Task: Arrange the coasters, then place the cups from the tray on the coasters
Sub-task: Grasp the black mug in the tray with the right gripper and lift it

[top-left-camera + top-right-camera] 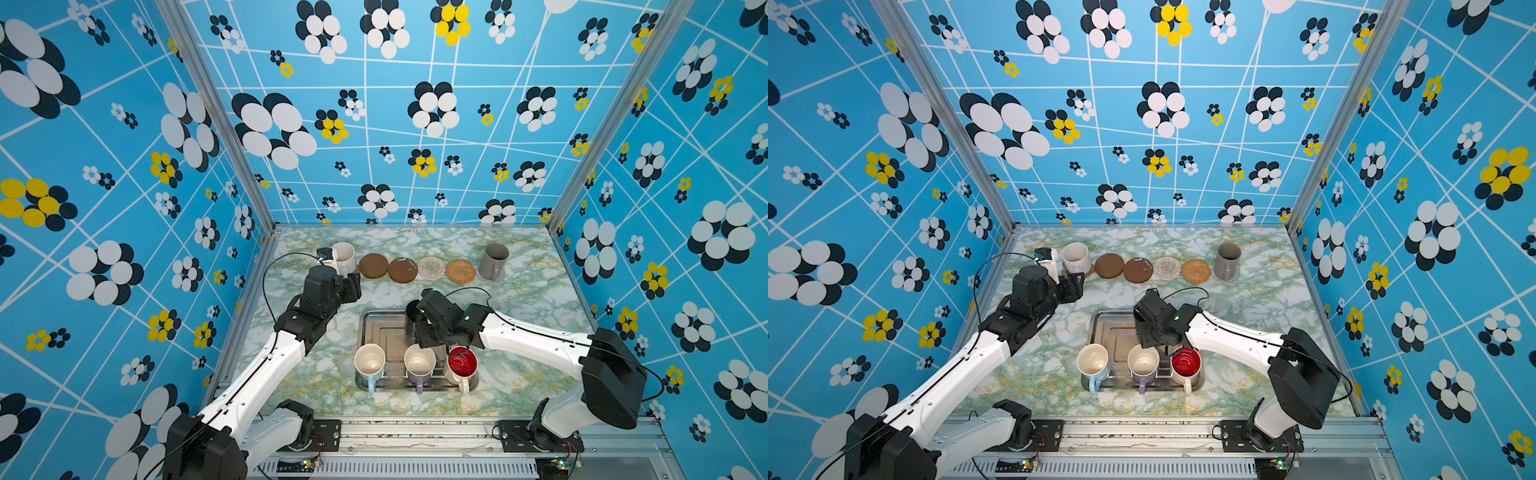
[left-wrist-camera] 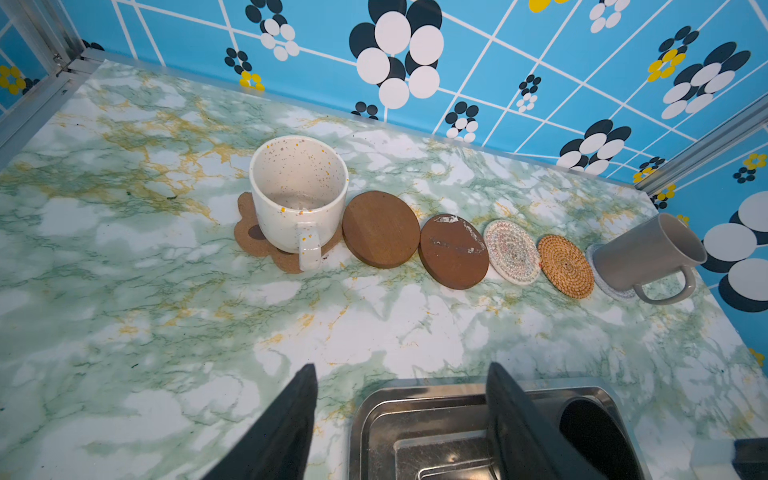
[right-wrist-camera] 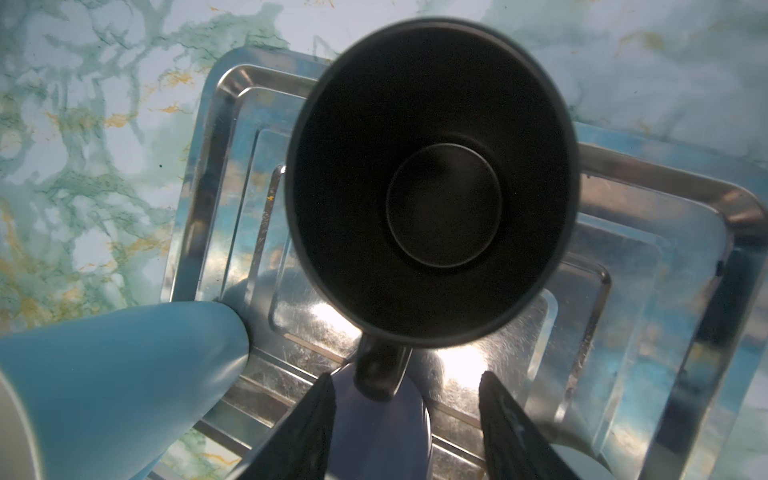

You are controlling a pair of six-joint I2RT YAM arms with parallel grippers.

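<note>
Six coasters line the back of the table: a paw coaster (image 2: pixel 253 241) under the white speckled cup (image 1: pixel 344 257), two brown discs (image 1: pixel 373 266) (image 1: pixel 402 270), white crochet (image 1: pixel 431 268), rattan (image 1: pixel 460 271), and a pale grey one (image 2: pixel 611 286) under the grey-beige cup (image 1: pixel 493 258). On the tray (image 1: pixel 365 324) stand the light blue cup (image 1: pixel 369 362), lilac cup (image 1: pixel 419 362), red-inside cup (image 1: pixel 462 362) and black cup (image 3: pixel 432 187). My right gripper (image 3: pixel 406 376) is open over the tray, with the black cup's handle (image 3: pixel 378 374) between its fingertips. My left gripper (image 2: pixel 401 368) hovers open and empty near the tray's far left corner.
Patterned blue walls with metal corner posts (image 1: pixel 257 199) close in the marble table (image 1: pixel 532 299) on three sides. Both arms reach in from the front rail (image 1: pixel 415 432). The three front cups' handles point over the tray's front rim.
</note>
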